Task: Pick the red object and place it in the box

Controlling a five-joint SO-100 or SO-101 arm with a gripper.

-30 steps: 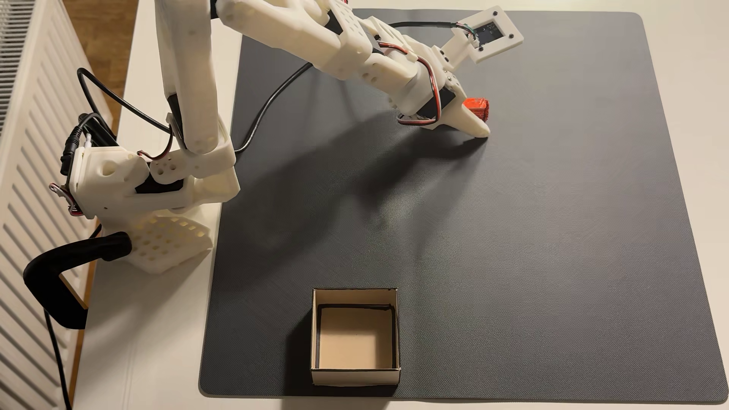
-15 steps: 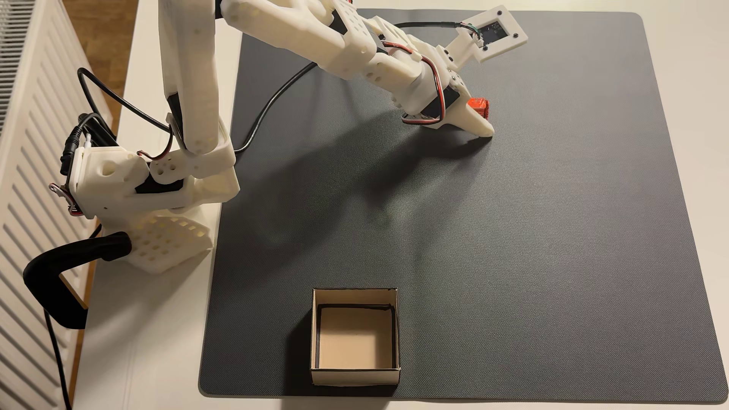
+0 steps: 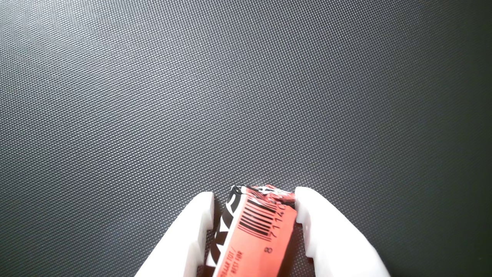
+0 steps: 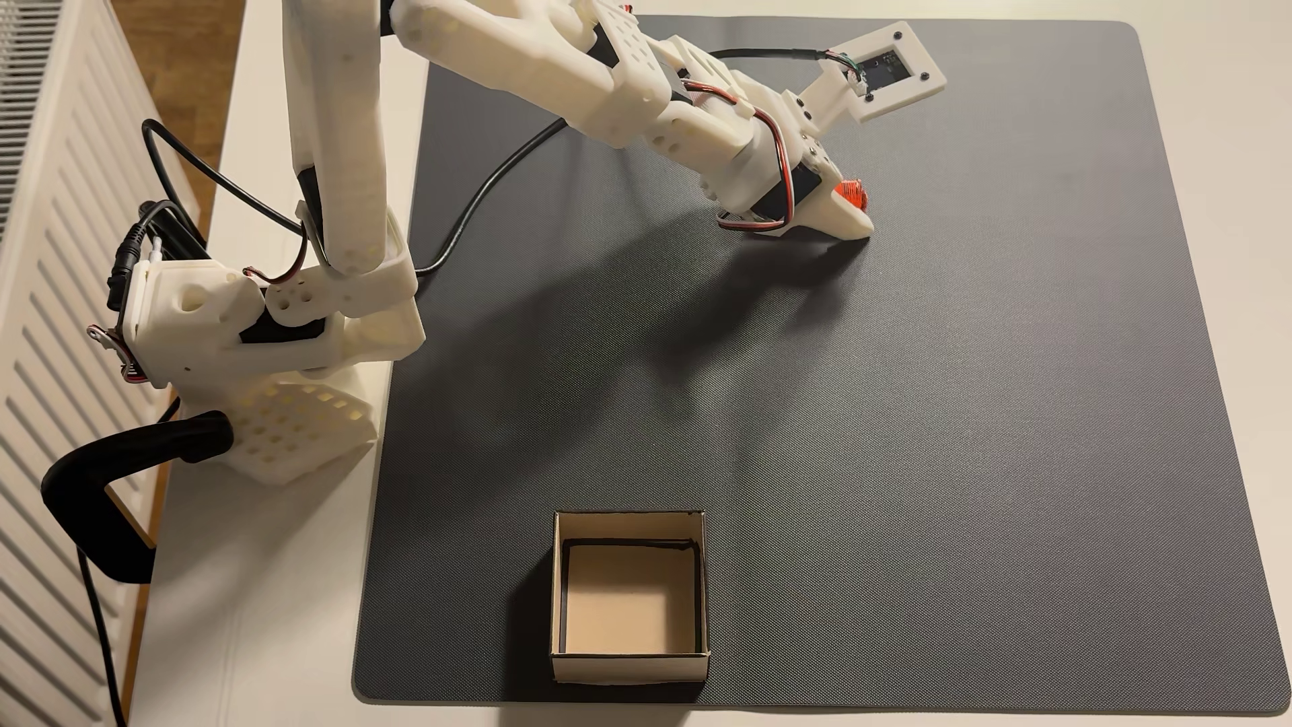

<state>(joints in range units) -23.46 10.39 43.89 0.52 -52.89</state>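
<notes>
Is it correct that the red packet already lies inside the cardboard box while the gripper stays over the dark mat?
Not quite. In the fixed view the box holds nothing. The wrist view shows the red packet between the fingers of the gripper, which is indeed over the dark mat, far from the box.
</notes>
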